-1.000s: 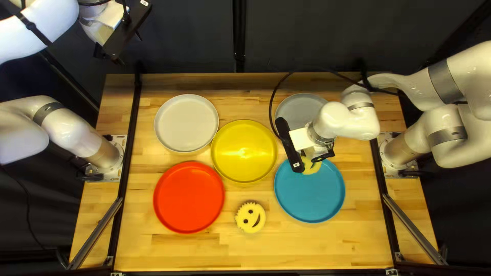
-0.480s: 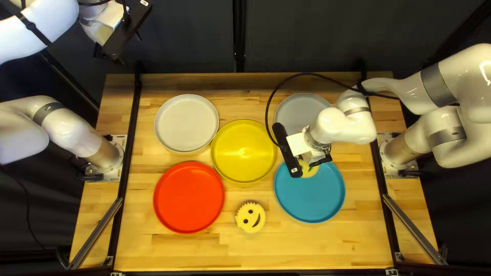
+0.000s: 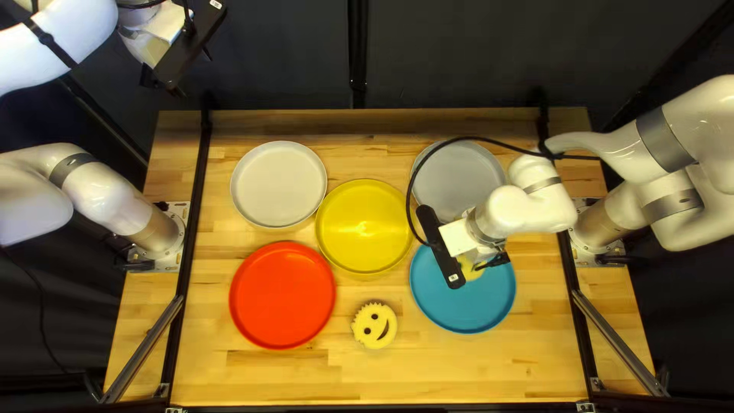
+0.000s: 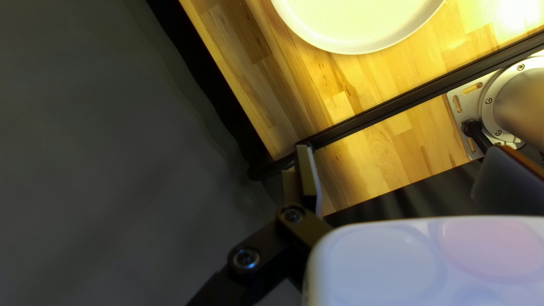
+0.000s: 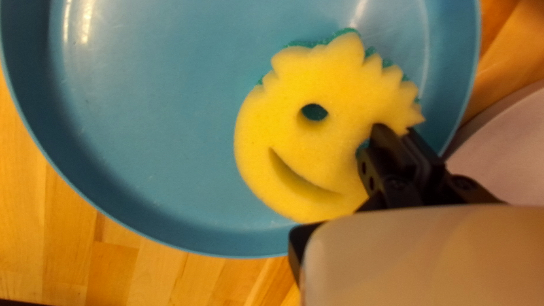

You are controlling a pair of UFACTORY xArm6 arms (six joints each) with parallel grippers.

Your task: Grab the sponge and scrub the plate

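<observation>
Dark curtain (image 3: 267, 53), wooden table (image 3: 428, 375), black rail (image 4: 396, 102)

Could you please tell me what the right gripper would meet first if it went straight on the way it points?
Beyond the yellow sponge held in the right gripper, probably the blue plate; any gap is unclear.
</observation>
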